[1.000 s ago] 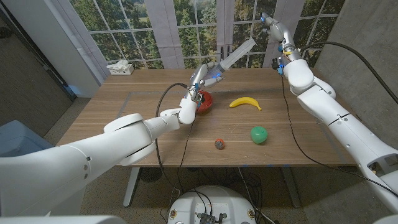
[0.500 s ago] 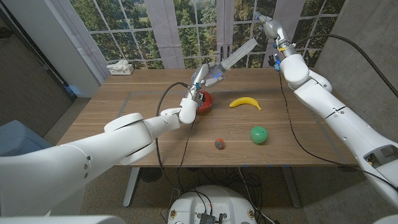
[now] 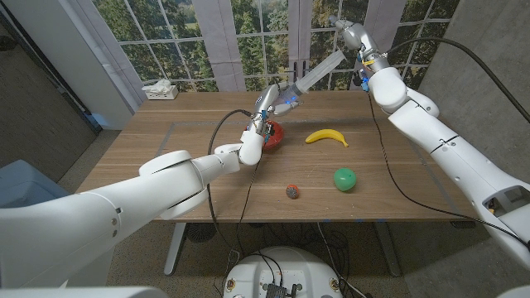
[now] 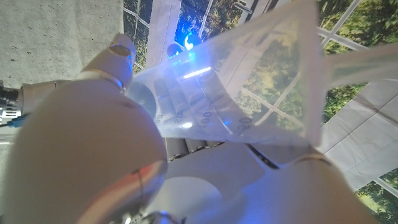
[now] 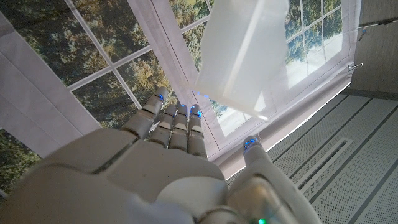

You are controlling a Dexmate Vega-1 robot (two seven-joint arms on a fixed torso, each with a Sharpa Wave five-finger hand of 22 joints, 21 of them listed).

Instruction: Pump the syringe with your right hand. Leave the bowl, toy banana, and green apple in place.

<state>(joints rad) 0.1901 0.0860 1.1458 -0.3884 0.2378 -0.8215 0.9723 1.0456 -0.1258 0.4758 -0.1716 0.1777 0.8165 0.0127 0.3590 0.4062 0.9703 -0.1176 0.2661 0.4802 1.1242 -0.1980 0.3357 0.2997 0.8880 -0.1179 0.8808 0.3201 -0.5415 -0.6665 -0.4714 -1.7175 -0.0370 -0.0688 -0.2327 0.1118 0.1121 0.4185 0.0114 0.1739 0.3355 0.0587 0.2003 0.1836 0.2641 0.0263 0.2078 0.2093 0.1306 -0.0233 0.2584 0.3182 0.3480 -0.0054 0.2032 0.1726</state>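
A wooden table [image 3: 166, 141] is seen from above. Over the last second the right hand [image 3: 341, 25] has been moved leftward toward the raised plunger end of the syringe [image 3: 319, 70], so pumping is judged about to begin. The syringe barrel is gripped by the left hand [image 3: 267, 103] above the red bowl [image 3: 273, 134]. The right hand's fingers are extended, nothing held; contact cannot be told, the plunger tip being blurred

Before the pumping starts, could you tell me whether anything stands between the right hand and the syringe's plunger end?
Nothing visible does. The left hand holds the syringe up above the table, its plunger end pointing toward the right hand, with only air between them. The bowl, toy banana and green apple lie below on the table.
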